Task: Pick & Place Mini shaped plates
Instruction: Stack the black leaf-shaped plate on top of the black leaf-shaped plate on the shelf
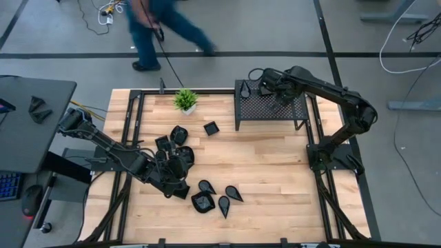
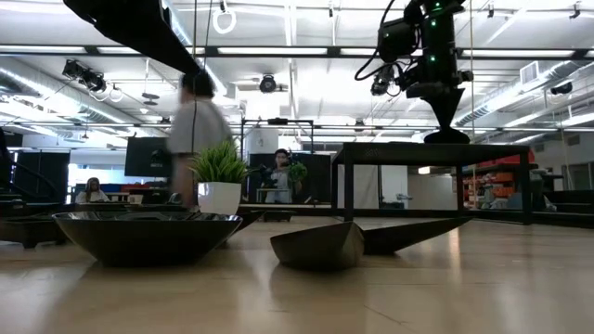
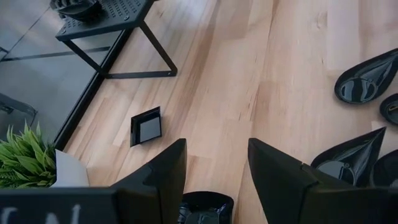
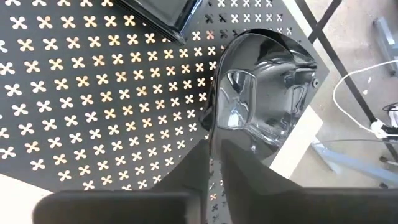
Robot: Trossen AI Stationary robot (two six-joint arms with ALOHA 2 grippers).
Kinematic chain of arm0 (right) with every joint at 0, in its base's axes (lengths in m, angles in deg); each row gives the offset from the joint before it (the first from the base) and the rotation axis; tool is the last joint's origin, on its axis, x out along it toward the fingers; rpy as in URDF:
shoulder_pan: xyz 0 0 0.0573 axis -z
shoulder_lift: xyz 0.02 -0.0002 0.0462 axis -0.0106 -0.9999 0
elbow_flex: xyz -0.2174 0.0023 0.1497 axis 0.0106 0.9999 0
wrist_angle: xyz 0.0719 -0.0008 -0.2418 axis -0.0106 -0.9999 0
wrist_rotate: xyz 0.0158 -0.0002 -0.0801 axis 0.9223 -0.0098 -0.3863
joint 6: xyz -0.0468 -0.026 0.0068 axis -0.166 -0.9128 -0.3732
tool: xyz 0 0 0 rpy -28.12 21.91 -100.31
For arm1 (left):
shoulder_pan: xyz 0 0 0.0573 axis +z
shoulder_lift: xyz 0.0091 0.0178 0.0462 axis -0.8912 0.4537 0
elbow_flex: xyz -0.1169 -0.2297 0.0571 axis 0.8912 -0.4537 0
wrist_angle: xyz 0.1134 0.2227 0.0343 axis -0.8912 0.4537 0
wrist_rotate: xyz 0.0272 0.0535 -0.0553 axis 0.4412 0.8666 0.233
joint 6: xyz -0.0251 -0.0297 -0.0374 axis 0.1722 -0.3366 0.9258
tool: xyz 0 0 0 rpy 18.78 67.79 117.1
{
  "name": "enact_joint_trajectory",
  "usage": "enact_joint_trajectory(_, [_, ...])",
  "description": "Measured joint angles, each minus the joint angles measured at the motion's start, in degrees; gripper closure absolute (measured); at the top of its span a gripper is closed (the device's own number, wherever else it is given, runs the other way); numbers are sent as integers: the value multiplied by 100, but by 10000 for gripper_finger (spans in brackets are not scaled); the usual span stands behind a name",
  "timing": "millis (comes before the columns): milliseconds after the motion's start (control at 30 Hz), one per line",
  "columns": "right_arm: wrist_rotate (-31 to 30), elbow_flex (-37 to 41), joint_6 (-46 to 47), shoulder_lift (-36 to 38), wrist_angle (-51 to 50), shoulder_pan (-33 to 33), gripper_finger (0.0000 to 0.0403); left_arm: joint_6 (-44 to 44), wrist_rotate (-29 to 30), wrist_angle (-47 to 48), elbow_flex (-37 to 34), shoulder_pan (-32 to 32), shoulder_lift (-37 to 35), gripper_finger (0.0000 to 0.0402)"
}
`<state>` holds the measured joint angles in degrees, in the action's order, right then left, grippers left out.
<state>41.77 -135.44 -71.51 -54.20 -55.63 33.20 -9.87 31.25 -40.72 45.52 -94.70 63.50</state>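
Your work surface is a light wooden table (image 1: 275, 172) in an open workshop; a person (image 1: 155, 27) walks past its far side. A black perforated rack (image 1: 272, 107) stands at the far right, a small potted plant (image 1: 185, 101) beside it toward the centre.

Your right gripper (image 4: 214, 155) is over the rack, fingers narrowed onto the rim of a glossy wavy-edged plate (image 4: 264, 93) that sits at the rack's edge. A square plate (image 4: 165, 12) lies on the rack nearby.

Your left gripper (image 3: 214, 168) hangs well above the near-left plate cluster (image 1: 176, 148), fingers moderately apart and holding nothing. One square plate (image 1: 211, 128) lies alone mid-table; teardrop plates (image 1: 224, 196) lie near the front.
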Motion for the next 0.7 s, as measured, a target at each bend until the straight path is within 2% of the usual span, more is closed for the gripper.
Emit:
enact_joint_trajectory(167, [375, 0, -47, 0, 35, 0, 397, -2, 0, -9, 0, 0, 0, 225])
enact_joint_trajectory(700, [744, 0, -57, -2, 190, 219, 398, -7, 0, -9, 0, 0, 0, 225])
